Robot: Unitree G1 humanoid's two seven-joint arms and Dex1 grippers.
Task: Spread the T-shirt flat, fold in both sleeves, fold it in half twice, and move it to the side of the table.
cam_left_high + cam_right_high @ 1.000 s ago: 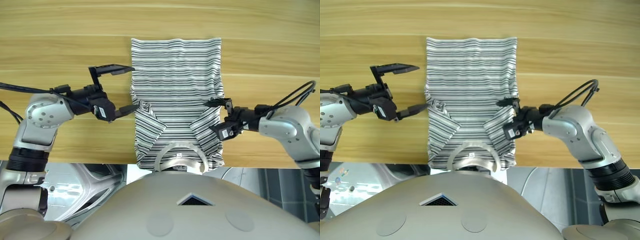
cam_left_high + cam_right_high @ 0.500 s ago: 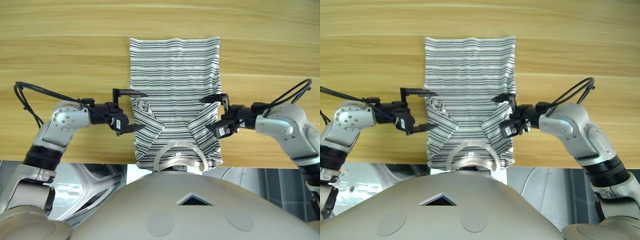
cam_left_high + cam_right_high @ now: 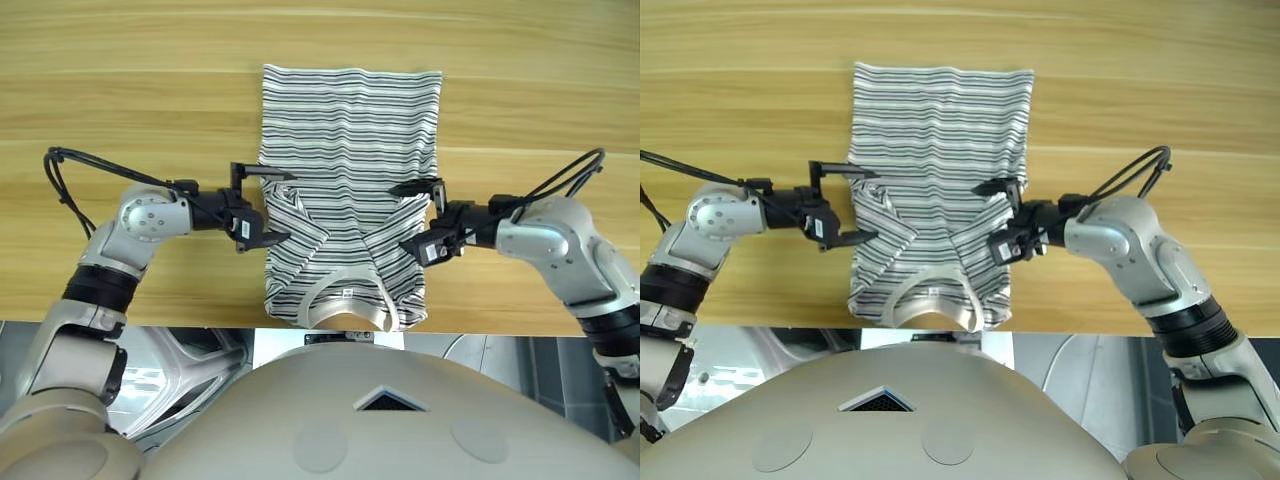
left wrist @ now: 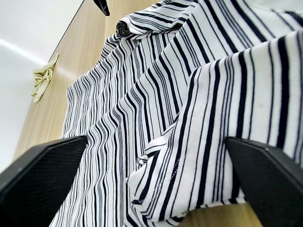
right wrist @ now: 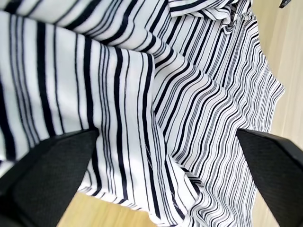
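From the head, the black-and-white striped cotton T-shirt (image 3: 350, 120) lies mid-frame on the light wooden table (image 3: 120, 100). My left gripper (image 3: 278, 207) and right gripper (image 3: 408, 216) straddle its side edges, jaws apart. At each wrist, striped cloth sits between my spread fingers (image 4: 42, 175).

Bright, even light falls from above on the wooden surface (image 3: 120, 90), leaving shadows faint and soft — the two head views are crisp from edge to edge, without glare. In the wrist views the shirt (image 4: 156, 94) stripes nearest the lens go soft, the black fingers (image 4: 38, 175) blur into dark corners, and the background (image 4: 28, 28) past the surface's edge is washed out to white.
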